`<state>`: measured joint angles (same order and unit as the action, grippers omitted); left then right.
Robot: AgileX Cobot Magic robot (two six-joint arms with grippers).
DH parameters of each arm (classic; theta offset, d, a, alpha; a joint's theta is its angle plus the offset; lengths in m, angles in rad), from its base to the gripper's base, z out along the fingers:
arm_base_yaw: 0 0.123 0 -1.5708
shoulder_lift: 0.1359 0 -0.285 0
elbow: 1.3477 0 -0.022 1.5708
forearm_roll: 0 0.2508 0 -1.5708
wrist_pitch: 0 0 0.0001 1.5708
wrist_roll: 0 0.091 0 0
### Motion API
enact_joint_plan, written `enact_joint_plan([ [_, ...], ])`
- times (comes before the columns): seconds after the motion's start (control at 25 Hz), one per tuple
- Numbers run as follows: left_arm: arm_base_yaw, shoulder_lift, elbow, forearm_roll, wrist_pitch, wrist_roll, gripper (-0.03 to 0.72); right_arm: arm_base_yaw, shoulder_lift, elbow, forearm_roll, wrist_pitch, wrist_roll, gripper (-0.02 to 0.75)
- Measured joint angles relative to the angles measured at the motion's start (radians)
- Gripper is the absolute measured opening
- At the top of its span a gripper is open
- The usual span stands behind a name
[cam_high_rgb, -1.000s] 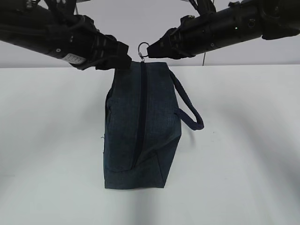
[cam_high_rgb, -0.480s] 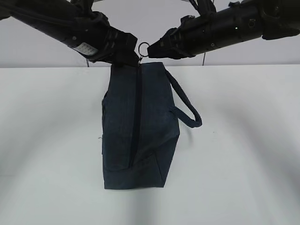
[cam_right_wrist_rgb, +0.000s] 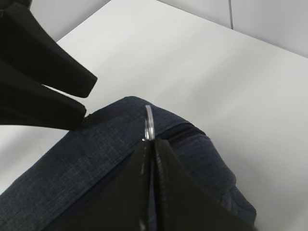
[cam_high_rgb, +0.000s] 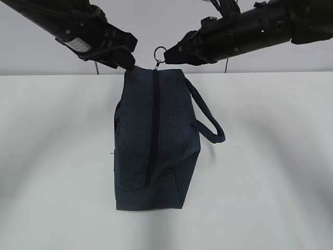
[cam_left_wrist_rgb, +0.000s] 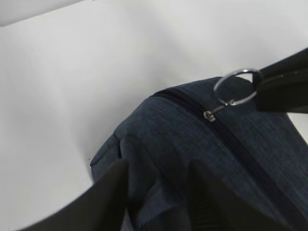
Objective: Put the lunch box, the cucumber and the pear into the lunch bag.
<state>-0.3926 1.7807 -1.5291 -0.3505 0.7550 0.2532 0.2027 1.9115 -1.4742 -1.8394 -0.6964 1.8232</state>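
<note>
The step in hand looks like opening the bag (cam_high_rgb: 156, 140), with nothing packed yet; box, cucumber and pear are out of view. On the left, the left gripper (cam_high_rgb: 127, 61) sits at the bag's far left corner, its fingers (cam_left_wrist_rgb: 113, 192) part spread around a fold of navy cloth, seemingly bracing it. In the middle the zipper (cam_high_rgb: 153, 125) runs shut along the top. To the right, the right gripper (cam_high_rgb: 169, 56) is pressed together on the ring (cam_high_rgb: 159, 54), which calls for a steady pull along the zipper
</note>
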Motion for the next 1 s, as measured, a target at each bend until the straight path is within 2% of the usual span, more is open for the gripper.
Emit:
enact_joint_plan([
  [0.52, 0.0, 0.06, -0.002, -0.084, 0.018, -0.014, 0.238, 0.0, 0.0, 0.0, 0.0, 0.023, 0.0, 0.0],
  [0.6, 0.0, 0.06, -0.003, -0.083, 0.023, -0.015, 0.204, 0.0, 0.0, 0.0, 0.0, 0.025, 0.0, 0.0],
  [0.8, 0.0, 0.06, -0.007, -0.071, 0.048, 0.001, 0.05, 0.0, 0.0, 0.0, 0.0, 0.027, -0.005, 0.0],
  [1.0, 0.0, 0.06, -0.008, -0.071, 0.064, 0.031, 0.034, 0.0, 0.006, -0.007, 0.0, 0.022, -0.016, 0.0],
])
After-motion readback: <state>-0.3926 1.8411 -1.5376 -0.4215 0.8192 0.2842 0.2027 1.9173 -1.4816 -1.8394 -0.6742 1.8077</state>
